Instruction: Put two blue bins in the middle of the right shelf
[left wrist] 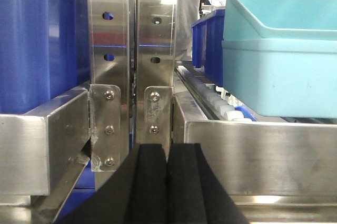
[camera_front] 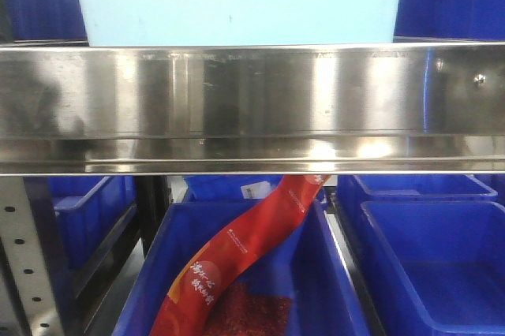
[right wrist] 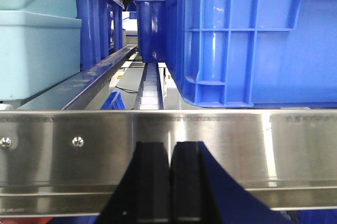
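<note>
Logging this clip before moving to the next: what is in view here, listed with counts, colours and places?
light-blue bin: one seen, pale cyan, on the shelf level just behind the steel rail
steel rail: one, shiny brushed, across the front view
dark blue bins: several, beside the pale bin and on the lower level
red packet: one, printed, leaning up out of the lower middle bin
perforated post: grey metal, left of the pale bin
white roller track: between bins
left pincer: black pads together, empty
right pincer: black pads together, empty
</note>
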Controlling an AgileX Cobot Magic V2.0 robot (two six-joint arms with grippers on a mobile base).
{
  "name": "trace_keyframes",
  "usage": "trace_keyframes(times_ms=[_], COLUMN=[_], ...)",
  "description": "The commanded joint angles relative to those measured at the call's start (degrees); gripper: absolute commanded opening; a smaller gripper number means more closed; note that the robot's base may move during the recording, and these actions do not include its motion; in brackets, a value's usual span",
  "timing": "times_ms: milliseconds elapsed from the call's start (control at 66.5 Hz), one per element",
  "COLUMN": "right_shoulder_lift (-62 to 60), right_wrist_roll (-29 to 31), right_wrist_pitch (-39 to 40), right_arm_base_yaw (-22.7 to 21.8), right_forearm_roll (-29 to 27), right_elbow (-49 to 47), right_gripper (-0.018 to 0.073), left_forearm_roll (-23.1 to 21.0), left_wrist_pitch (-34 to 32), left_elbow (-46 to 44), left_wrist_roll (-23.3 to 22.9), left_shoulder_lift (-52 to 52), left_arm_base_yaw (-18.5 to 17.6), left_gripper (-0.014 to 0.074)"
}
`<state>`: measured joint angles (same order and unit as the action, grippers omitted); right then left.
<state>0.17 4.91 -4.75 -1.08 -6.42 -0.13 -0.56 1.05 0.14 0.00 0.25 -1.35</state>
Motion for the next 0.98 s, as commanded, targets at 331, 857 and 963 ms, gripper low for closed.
trace_keyframes(times_ms=[331, 857, 963], right_shoulder_lift=[-0.2, -0.2, -0.2], right_wrist_roll=[0.5, 0.5, 0.5], right_wrist_pitch=[1.7, 1.7, 1.7], right_arm_base_yaw=[-0.4, -0.4, -0.4], right_forearm_roll=[-0.2, -0.2, -0.2], right_elbow=[0.1, 0.1, 0.1], right_gripper=[-0.0162, -0.0162, -0.0162], left_forearm_roll=[-0.3, -0.3, -0.3], left_wrist_pitch=[-1.1, -1.1, -1.1], left_elbow=[-0.1, -0.1, -0.1], left_wrist_roll=[0.0, 0.0, 0.0], left_shoulder_lift=[-0.2, -0.2, -0.2], left_arm_base_yaw=[0.1, 0.1, 0.1], left_gripper=[-0.0111, -0.0111, -0.0111])
